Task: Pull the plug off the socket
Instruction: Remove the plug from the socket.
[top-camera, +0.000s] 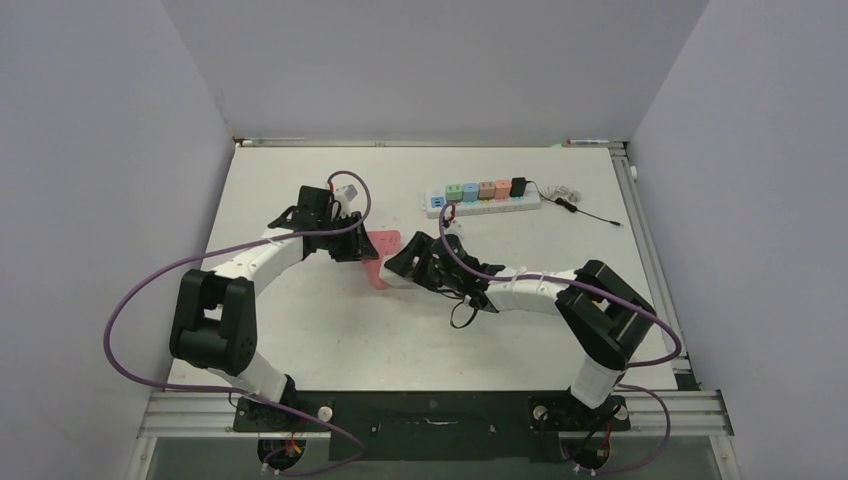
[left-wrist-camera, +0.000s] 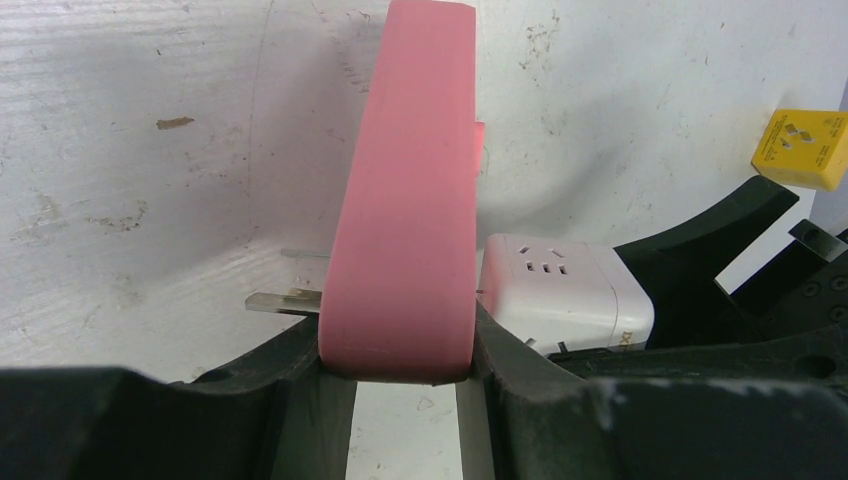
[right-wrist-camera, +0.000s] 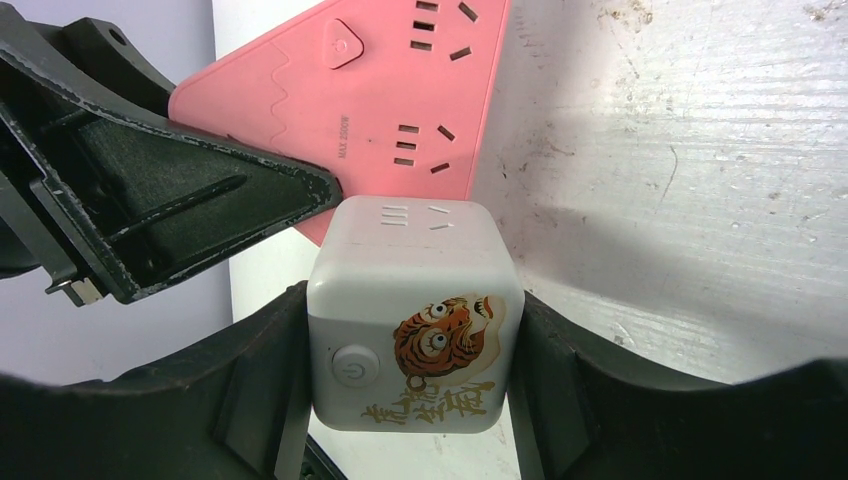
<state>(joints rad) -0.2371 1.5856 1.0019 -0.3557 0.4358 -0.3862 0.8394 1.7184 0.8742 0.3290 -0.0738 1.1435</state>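
Note:
A pink triangular socket block (top-camera: 381, 250) stands on edge near the table's middle. My left gripper (top-camera: 358, 243) is shut on it, and in the left wrist view my gripper (left-wrist-camera: 398, 345) squeezes the pink socket (left-wrist-camera: 405, 200) across its narrow edge. Metal prongs stick out of its left face. A white cube plug (top-camera: 398, 276) with a tiger picture sits against its other face. My right gripper (right-wrist-camera: 412, 340) is shut on this cube (right-wrist-camera: 415, 320), which touches the pink socket's holed face (right-wrist-camera: 400, 90). The cube's pins are hidden. The cube also shows in the left wrist view (left-wrist-camera: 560, 285).
A white power strip (top-camera: 483, 197) with several coloured plug blocks lies at the back right, with a black cable (top-camera: 585, 208) trailing to its right. A yellow block (left-wrist-camera: 805, 148) shows at the left wrist view's right edge. The left gripper's finger (right-wrist-camera: 150, 180) is close beside the cube.

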